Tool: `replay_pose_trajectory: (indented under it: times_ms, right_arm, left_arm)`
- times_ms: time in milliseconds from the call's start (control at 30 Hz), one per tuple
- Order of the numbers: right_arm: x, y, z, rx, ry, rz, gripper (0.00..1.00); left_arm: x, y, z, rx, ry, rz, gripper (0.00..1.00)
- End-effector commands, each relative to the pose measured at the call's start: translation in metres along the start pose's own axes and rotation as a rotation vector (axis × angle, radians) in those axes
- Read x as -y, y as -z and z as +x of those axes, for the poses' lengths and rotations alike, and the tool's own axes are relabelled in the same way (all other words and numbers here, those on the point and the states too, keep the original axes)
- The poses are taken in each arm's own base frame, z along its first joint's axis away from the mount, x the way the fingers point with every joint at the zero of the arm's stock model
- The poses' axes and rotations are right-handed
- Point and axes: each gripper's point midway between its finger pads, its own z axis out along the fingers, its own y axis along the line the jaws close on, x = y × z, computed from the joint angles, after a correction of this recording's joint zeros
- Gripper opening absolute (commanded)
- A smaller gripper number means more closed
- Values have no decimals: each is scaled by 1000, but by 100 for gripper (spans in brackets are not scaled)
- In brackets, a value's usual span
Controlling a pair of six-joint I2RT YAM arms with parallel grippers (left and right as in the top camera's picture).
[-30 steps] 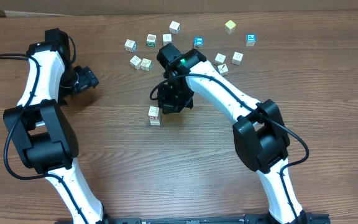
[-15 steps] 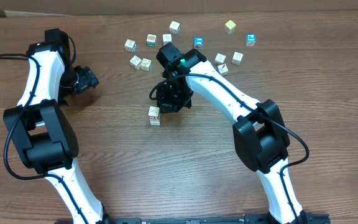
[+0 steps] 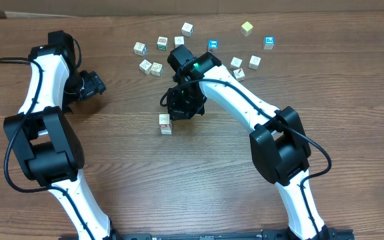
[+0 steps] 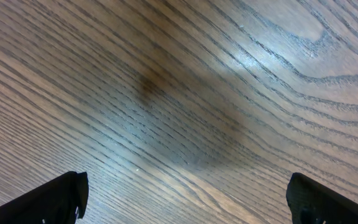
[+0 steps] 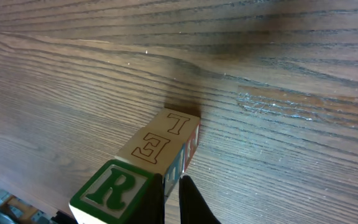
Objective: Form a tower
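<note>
The tower [image 3: 165, 123] is a one-cube-wide column of pale wooden cubes in the middle of the table. In the right wrist view the tower [image 5: 160, 146] rises toward the camera, with a green R face on top and outlined letters on the cubes below. My right gripper [image 3: 173, 113] hovers just to the tower's back right. Its fingers [image 5: 191, 199] are pressed almost together beside the top cube, and the right gripper [image 5: 171, 190] holds nothing. My left gripper [image 3: 93, 85] is far to the left, wide open over bare wood [image 4: 185, 202].
Several loose pale cubes lie scattered at the back, among them one [image 3: 157, 69] behind the tower and one [image 3: 239, 74] beside the right arm. Two blue-faced cubes [image 3: 213, 45] [image 3: 269, 42] and a yellow cube [image 3: 247, 28] sit further back.
The right gripper has drifted very slightly left, toward the tower. The tower's top cube has shifted slightly, and the left arm has not moved.
</note>
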Motion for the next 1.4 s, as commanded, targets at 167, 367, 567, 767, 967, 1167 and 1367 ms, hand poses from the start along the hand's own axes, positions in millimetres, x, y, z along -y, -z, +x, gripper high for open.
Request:
replay_pose_trajectory:
  times_ms: [167, 367, 567, 767, 967, 1167, 1367]
  right_arm:
    - [-1, 3, 1, 7, 1, 5, 9]
    - [20, 4, 5, 10, -22, 108, 9]
    - [28, 15, -3, 53, -17, 169, 21]
    - [15, 69, -23, 180, -4, 205, 68]
    - [-9, 114, -20, 279, 34, 223, 86]
    - [-29, 95, 2, 296, 77, 301, 80]
    - [-51, 79, 20, 381, 169, 406, 74]
  left_arm:
    - [2, -4, 1, -6, -19, -8, 100]
    - [2, -4, 1, -6, -19, -8, 99]
    - [2, -4, 1, -6, -19, -8, 100]
    - [2, -4, 1, -6, -19, -8, 100]
    - [2, -4, 1, -6, -19, -8, 99]
    - [2, -4, 1, -6, -19, -8, 100]
    - [2, -4, 1, -6, -19, -8, 100]
